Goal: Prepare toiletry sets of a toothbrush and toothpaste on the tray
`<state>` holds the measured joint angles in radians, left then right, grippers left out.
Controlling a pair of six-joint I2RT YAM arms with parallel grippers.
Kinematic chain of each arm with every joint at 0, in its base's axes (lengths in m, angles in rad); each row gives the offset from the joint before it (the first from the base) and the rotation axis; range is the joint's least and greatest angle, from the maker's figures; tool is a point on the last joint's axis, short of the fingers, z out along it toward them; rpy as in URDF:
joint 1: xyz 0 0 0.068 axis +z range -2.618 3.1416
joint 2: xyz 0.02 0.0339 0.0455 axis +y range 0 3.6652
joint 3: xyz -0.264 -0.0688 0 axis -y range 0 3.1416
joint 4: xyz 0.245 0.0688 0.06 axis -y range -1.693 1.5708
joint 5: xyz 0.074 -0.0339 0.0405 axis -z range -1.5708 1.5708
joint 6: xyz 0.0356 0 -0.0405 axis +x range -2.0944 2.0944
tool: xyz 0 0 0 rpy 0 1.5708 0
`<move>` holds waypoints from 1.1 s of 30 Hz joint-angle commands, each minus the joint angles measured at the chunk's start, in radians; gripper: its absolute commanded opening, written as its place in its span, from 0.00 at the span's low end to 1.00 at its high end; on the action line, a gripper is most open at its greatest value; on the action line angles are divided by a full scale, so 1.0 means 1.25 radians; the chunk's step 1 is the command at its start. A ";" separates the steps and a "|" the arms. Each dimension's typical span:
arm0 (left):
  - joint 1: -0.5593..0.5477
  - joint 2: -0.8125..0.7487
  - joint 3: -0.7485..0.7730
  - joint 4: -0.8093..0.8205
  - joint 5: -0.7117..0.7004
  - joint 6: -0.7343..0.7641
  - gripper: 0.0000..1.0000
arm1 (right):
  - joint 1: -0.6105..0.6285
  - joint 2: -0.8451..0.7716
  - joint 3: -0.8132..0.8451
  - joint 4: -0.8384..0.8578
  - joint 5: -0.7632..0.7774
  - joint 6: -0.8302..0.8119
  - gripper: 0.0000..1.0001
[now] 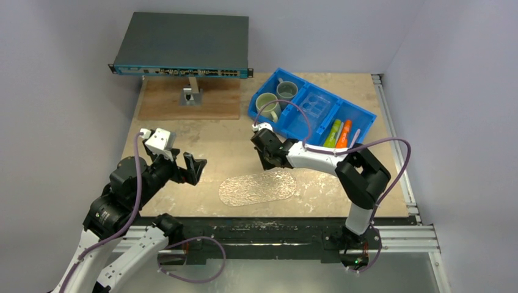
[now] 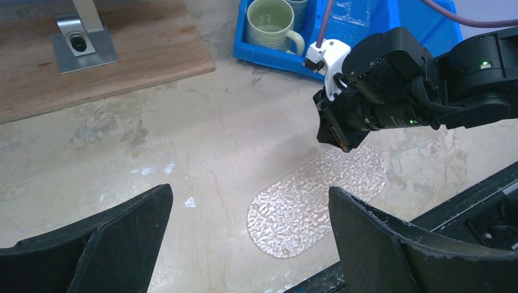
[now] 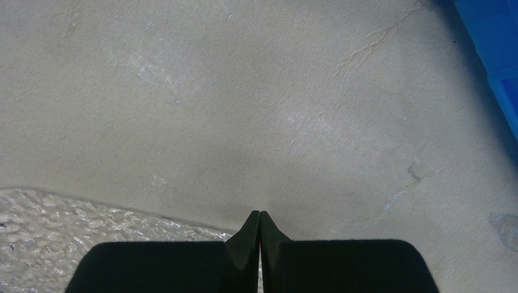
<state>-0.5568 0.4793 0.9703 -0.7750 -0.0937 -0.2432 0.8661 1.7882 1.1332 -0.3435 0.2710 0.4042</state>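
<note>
Basically tray [image 1: 257,188] looks see-thru, pebbled, oblong w/ rounded ends.

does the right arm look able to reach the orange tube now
Probably yes: the orange tube lies uncovered in the bin, with nothing above it, though the shut right end effector must open first.

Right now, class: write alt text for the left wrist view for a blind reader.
The shut right gripper hangs at the far end of the bare clear tray. The open left gripper frames the view; behind, a pale-green mug sits in a blue bin.
</note>
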 commanded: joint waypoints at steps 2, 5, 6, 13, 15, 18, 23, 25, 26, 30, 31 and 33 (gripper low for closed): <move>0.005 -0.001 0.000 0.015 -0.001 0.008 1.00 | -0.009 0.005 0.002 0.013 0.004 0.019 0.00; 0.004 -0.002 0.000 0.014 -0.001 0.008 1.00 | -0.012 0.011 -0.007 0.013 -0.003 0.019 0.00; 0.004 -0.002 0.000 0.015 -0.001 0.008 1.00 | -0.012 0.013 -0.011 0.012 -0.004 0.019 0.00; 0.004 -0.003 0.000 0.013 -0.003 0.008 1.00 | -0.012 0.011 -0.052 0.022 -0.019 0.026 0.00; 0.004 -0.004 -0.001 0.013 -0.003 0.008 1.00 | -0.012 0.010 -0.064 0.022 -0.024 0.028 0.00; 0.004 -0.005 0.000 0.013 -0.004 0.008 1.00 | -0.012 -0.005 -0.086 0.025 -0.024 0.033 0.00; 0.004 -0.008 -0.001 0.013 -0.006 0.008 1.00 | -0.012 -0.027 -0.115 0.013 -0.012 0.043 0.00; 0.004 -0.008 -0.001 0.013 -0.005 0.008 1.00 | -0.012 -0.036 -0.124 0.006 -0.004 0.048 0.00; 0.004 -0.008 -0.001 0.013 -0.005 0.008 1.00 | -0.012 -0.042 -0.131 0.004 -0.003 0.051 0.00; 0.005 -0.009 0.000 0.012 -0.003 0.008 1.00 | -0.012 -0.069 -0.154 0.002 -0.007 0.061 0.00; 0.004 -0.010 0.000 0.013 -0.003 0.009 1.00 | -0.012 -0.074 -0.160 0.000 -0.009 0.063 0.00; 0.004 -0.012 0.000 0.013 -0.004 0.009 1.00 | -0.011 -0.085 -0.169 -0.003 -0.010 0.067 0.00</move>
<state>-0.5568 0.4759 0.9703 -0.7750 -0.0937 -0.2432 0.8562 1.7096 0.9619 -0.2775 0.2531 0.4595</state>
